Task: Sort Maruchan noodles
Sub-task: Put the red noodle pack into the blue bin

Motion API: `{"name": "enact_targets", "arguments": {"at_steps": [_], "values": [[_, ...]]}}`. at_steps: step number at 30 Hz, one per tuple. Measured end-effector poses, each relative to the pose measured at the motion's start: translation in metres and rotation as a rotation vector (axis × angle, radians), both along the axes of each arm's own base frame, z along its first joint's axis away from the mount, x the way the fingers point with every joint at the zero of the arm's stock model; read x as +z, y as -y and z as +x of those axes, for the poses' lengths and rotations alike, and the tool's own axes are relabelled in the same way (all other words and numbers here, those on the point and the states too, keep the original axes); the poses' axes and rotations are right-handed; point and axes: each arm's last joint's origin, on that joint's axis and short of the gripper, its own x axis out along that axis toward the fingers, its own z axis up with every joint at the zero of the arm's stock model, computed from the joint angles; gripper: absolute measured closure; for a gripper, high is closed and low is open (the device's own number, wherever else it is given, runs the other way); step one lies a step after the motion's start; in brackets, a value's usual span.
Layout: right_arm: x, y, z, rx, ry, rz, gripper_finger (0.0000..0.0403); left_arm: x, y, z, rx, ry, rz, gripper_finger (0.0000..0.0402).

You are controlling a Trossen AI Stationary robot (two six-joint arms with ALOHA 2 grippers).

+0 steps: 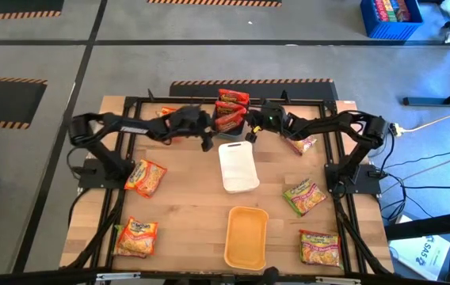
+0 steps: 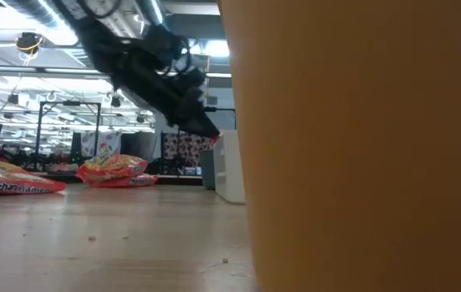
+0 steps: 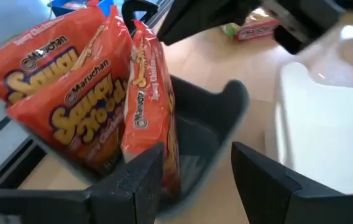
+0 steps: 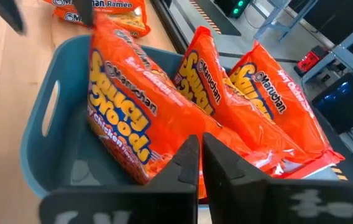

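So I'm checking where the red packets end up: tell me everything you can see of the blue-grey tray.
The blue-grey tray is a plain rectangular plastic bin with rounded corners, raised walls and a slot handle cut in one end. It sits at the table's far edge, between the two arms. Three red Maruchan Saucy Noodles packets stand tilted inside, leaning on one another. The left tool hovers open at its rim; the right tool, shut, is just above the packets.
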Motion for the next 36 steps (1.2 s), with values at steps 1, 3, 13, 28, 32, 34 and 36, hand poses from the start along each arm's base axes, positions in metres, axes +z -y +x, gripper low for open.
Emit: {"name": "enact_targets", "arguments": {"at_steps": [1,3,13,28,32,34,36], "values": [[0.000,0.000,0.000,0.000,0.000,0.000,0.0400,-0.001,-0.005,0.005,0.005,-0.011,-0.006,0.0221],[0.000,0.000,0.000,0.001,0.000,-0.001,0.0400,-0.005,-0.013,0.011,0.038,-0.050,-0.003,0.0221],[0.000,-0.001,0.000,0.003,-0.001,-0.001,0.0400,0.003,-0.046,0.014,0.238,-0.092,0.085,0.0221],[0.082,-0.090,-0.033,0.080,0.012,0.090,0.0400,0.052,0.037,-0.001,0.026,-0.072,0.125,0.0221],[0.094,-0.136,-0.056,0.197,-0.024,0.322,0.0400,0.045,0.073,-0.016,-0.053,-0.007,0.100,0.0221],[0.097,-0.155,-0.065,0.239,-0.069,0.462,0.0400,0.038,0.089,-0.023,-0.089,0.013,0.095,0.0221],[0.101,-0.174,-0.070,0.247,-0.117,0.567,0.0400,0.032,0.103,-0.028,-0.129,0.026,0.087,0.0221]]}}
